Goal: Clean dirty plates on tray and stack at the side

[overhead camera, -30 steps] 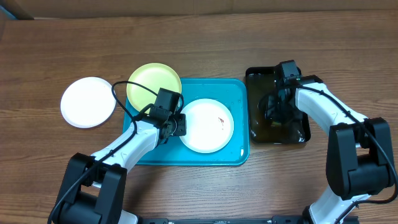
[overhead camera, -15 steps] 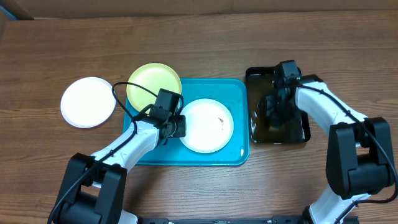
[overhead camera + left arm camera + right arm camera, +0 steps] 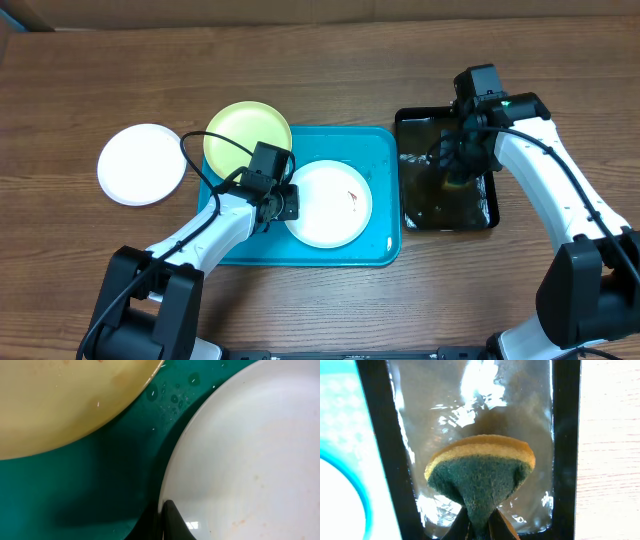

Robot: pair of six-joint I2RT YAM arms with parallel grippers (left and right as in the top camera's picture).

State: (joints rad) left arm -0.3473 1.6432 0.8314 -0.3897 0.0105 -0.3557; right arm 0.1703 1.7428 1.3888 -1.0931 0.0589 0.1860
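Left arm (image 3: 215,235): reaches up from the near-left edge, bent low over the turquoise tray (image 3: 380,150), its wrist angled toward the tray's middle.
Left fingers (image 3: 172,525): clenched on the left rim of the white plate (image 3: 328,203), one tip lying on the upper face of the rim.
White plate: lies flat in the middle of the tray, with a small reddish smear (image 3: 353,194) right of its center.
Right arm (image 3: 560,190): stretches from the near-right corner, elbow out to the right, wrist turned down over the black basin (image 3: 425,222).
Right fingers (image 3: 504,531): pinched tight on the green scrub side of a sponge (image 3: 480,472), its yellow layer on the far side, held over the basin's glistening water.
Black basin: just beside the tray's right edge.
Yellow-green plate (image 3: 247,138): overlaps the tray's far-left corner, close to the white plate's rim.
Second white plate (image 3: 142,164): on the wooden counter (image 3: 330,60), left of the tray and apart from it.
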